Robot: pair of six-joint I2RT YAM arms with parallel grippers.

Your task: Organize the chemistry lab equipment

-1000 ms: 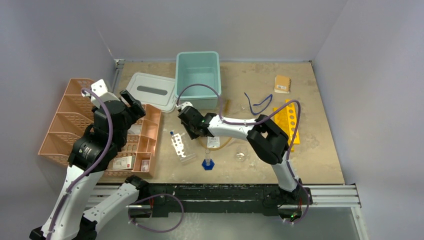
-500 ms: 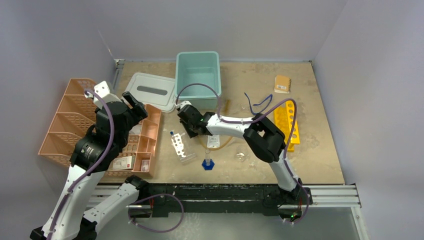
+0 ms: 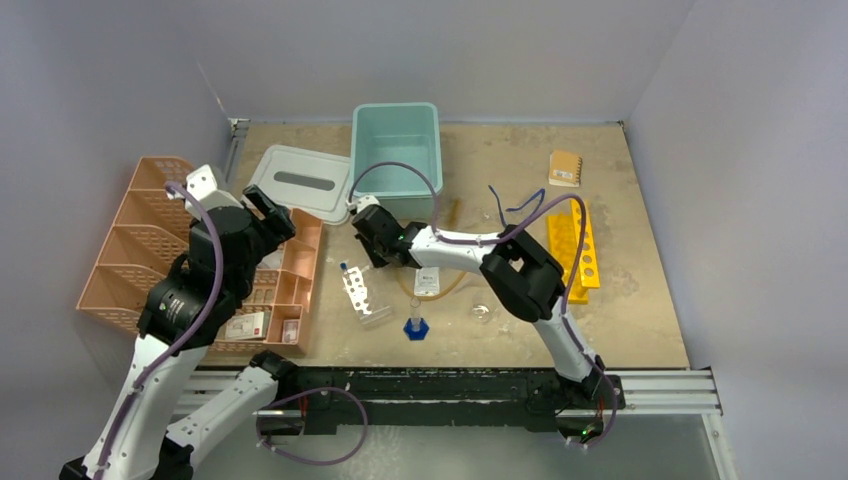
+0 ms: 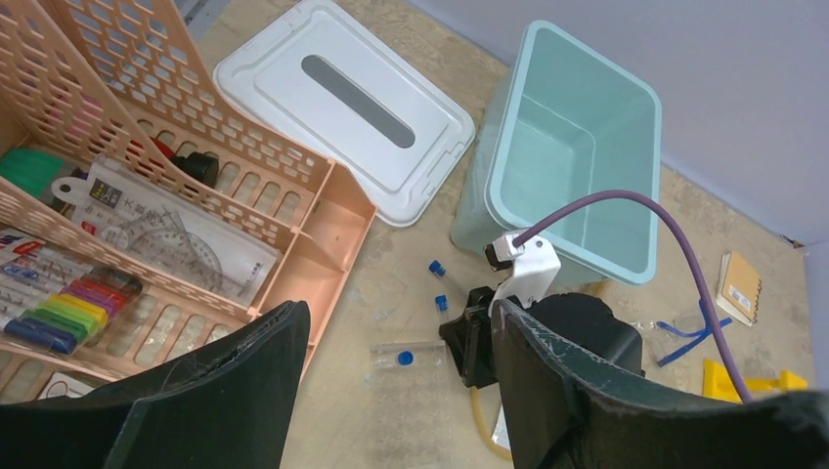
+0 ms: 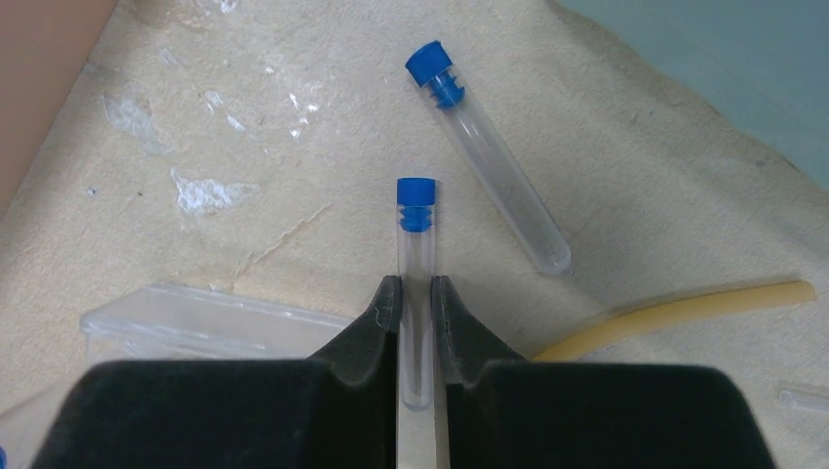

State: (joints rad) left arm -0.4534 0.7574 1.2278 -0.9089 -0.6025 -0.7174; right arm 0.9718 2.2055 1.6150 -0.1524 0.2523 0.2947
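Right gripper: the fingers are drawn narrow and pressed on both sides of a blue-capped tube, whose cap sticks out past the fingertips.
Lift: whether the blue-capped tube is raised off the table cannot be told.
Second tube: laid loose on the table just right of the gripped one, tilted, with its cap at the far end and clear of the fingers.
Amber rubber tubing: seen on the table right of the fingers, near the closed end of the second tube.
Clear plastic case: laid flat just left of the right gripper.
Left gripper: the fingers are spread wide with nothing between them, and it is held above the right edge of the peach organizer trays.
Teal bin: placed at the far centre, with a white lid to its left.
Blue-based clear cylinder: stood upright, nearer than the right gripper.
Blue-framed safety glasses: laid right of the teal bin.
Glass dish: set right of the cylinder.
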